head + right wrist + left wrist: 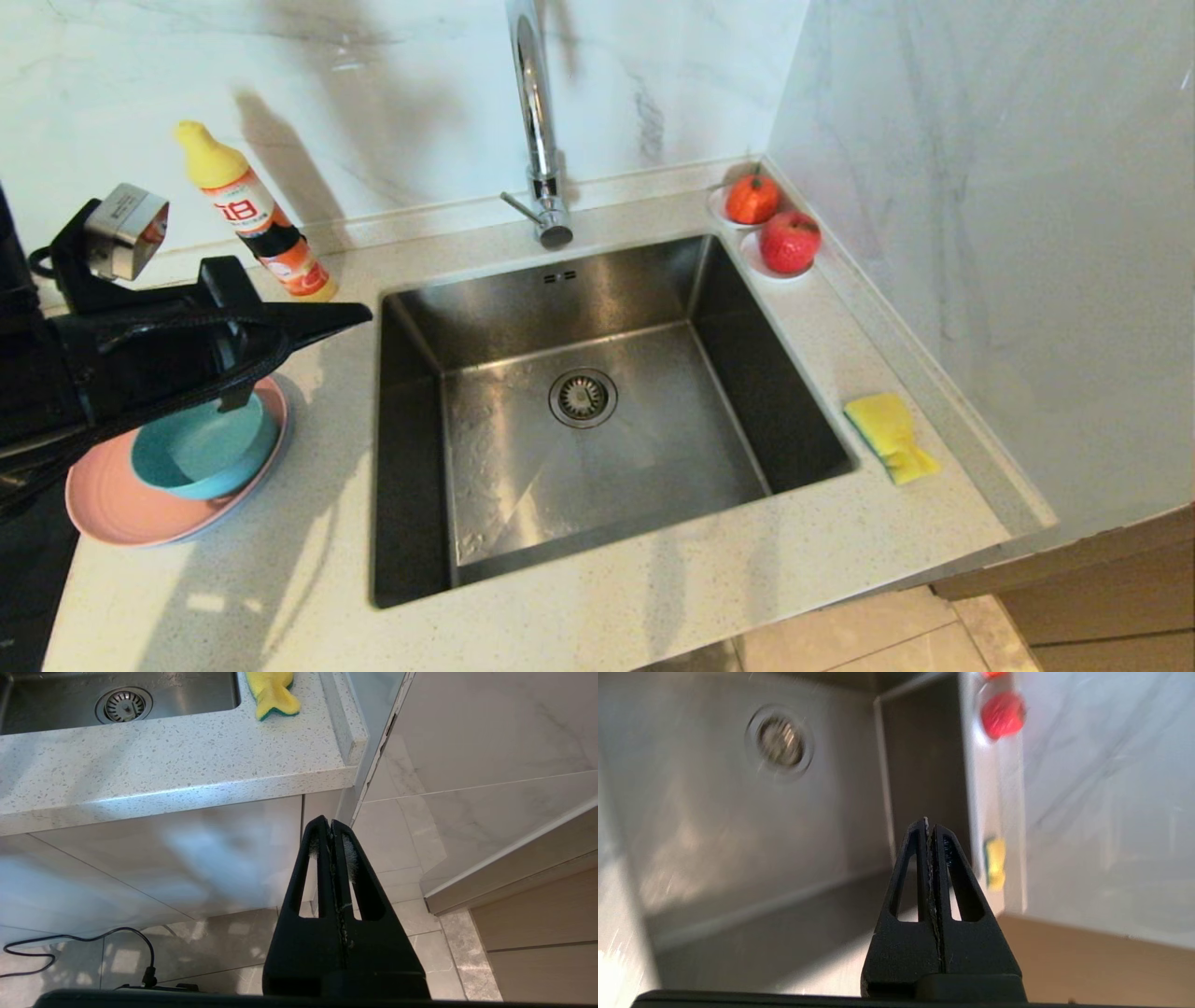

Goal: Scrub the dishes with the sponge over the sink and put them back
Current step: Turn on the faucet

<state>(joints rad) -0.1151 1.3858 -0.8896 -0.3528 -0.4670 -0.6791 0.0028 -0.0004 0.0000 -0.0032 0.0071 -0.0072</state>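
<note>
A teal bowl [201, 450] sits in a pink plate [112, 509] on the counter left of the sink [597, 411]. My left gripper [362, 315] hangs shut and empty above these dishes, its tip pointing toward the sink; in the left wrist view the left gripper [929, 823] faces the basin [714, 812]. The yellow sponge [889, 437] with a green underside lies on the counter right of the sink, and the sponge [271, 693] also shows in the right wrist view. My right gripper [331, 823] is parked above counter height in front of the counter, shut and empty.
An orange detergent bottle [257, 219] with a yellow cap stands behind the dishes. The chrome tap [540, 121] rises behind the sink. Two saucers with red fruit [789, 241] sit in the back right corner. A marble wall [980, 233] bounds the counter on the right.
</note>
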